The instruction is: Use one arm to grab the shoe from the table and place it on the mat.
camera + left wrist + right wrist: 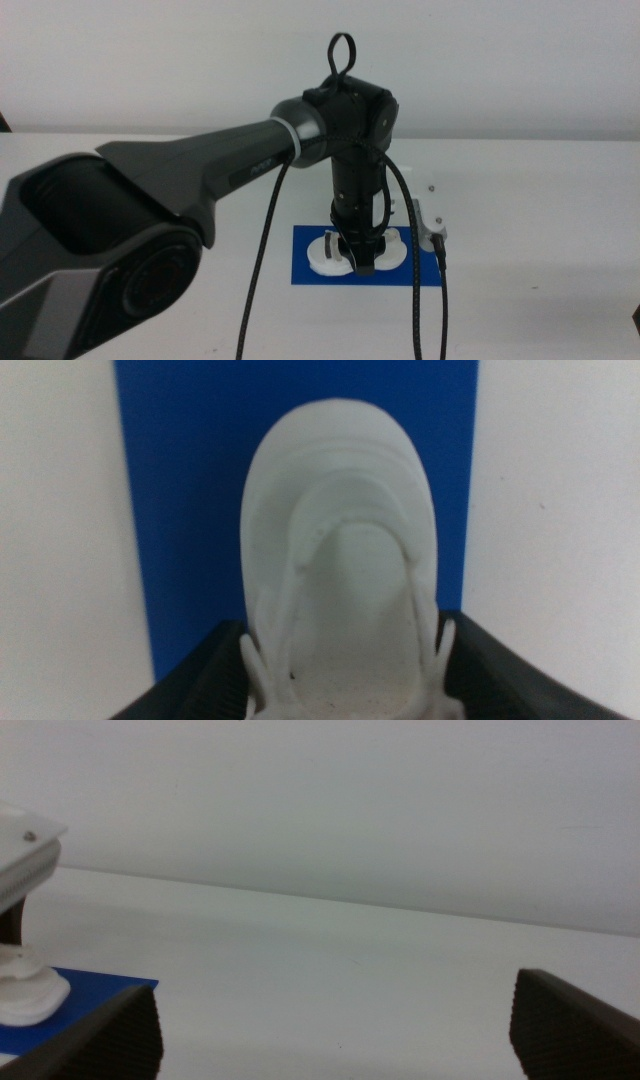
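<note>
The left arm (200, 170) reaches in from the left and hangs straight down over the blue mat (300, 270). Its gripper (362, 262) is shut on the white shoe (325, 250), which rests on the mat. In the left wrist view the shoe (340, 510) lies lengthwise on the mat (180, 460), and the two dark jaws press its sides near the gripper (342, 680). The shoe's straps are mostly hidden. The right gripper (335, 1040) is open and empty, well above the table to the right of the mat (60, 1010); the shoe's end (25, 995) shows there.
The white table (540, 200) spreads around the mat on all sides. The left arm's black cable (262, 250) hangs in loops in front of the mat. Its white wrist camera mount (430, 225) sticks out to the right of the gripper.
</note>
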Controlling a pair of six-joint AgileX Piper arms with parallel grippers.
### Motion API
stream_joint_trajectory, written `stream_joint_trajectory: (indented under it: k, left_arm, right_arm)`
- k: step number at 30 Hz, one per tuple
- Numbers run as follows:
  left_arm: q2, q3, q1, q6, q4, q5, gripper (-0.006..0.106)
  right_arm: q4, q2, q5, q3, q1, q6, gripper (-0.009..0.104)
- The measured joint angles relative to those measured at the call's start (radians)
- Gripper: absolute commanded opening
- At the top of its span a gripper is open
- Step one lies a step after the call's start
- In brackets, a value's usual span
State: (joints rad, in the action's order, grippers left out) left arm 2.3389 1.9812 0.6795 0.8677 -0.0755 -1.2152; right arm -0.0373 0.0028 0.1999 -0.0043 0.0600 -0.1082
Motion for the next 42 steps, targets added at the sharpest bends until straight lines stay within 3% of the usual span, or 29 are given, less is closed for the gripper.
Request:
stream_joint_trajectory:
  k: [9, 11, 13, 17, 18, 26, 32, 36, 42]
  left_arm:
    - [0.016, 0.0, 0.0, 0.016, -0.001, 0.0, 0.004]
    - [0.016, 0.0, 0.0, 0.018, -0.002, 0.0, 0.016]
    - [0.016, 0.0, 0.0, 0.024, -0.002, 0.0, 0.054]
    - [0.018, 0.0, 0.0, 0.045, 0.008, 0.0, 0.09]
    - [0.018, 0.008, 0.0, 0.047, 0.016, 0.0, 0.094]
    - [-0.21, 0.063, 0.0, -0.076, 0.129, 0.004, 0.094]
    - [-0.585, 0.029, -0.084, -0.542, 0.164, 0.01, 0.094]
    - [-0.852, -0.156, -0.194, -0.829, 0.18, 0.008, 0.094]
    - [-1.24, -0.507, -0.303, -1.05, 0.238, 0.021, 0.094]
  right_arm:
    - [0.0, 0.0, 0.0, 0.0, 0.0, 0.0, 0.093]
    - [0.0, 0.0, 0.0, 0.0, 0.0, 0.0, 0.093]
    - [0.0, 0.0, 0.0, 0.0, 0.0, 0.0, 0.093]
    - [0.0, 0.0, 0.0, 0.0, 0.0, 0.0, 0.093]
    - [0.0, 0.0, 0.0, 0.0, 0.0, 0.0, 0.093]
    - [0.0, 0.0, 0.0, 0.0, 0.0, 0.0, 0.093]
    - [0.0, 0.0, 0.0, 0.0, 0.0, 0.0, 0.093]
    - [0.0, 0.0, 0.0, 0.0, 0.0, 0.0, 0.093]
    - [0.0, 0.0, 0.0, 0.0, 0.0, 0.0, 0.093]
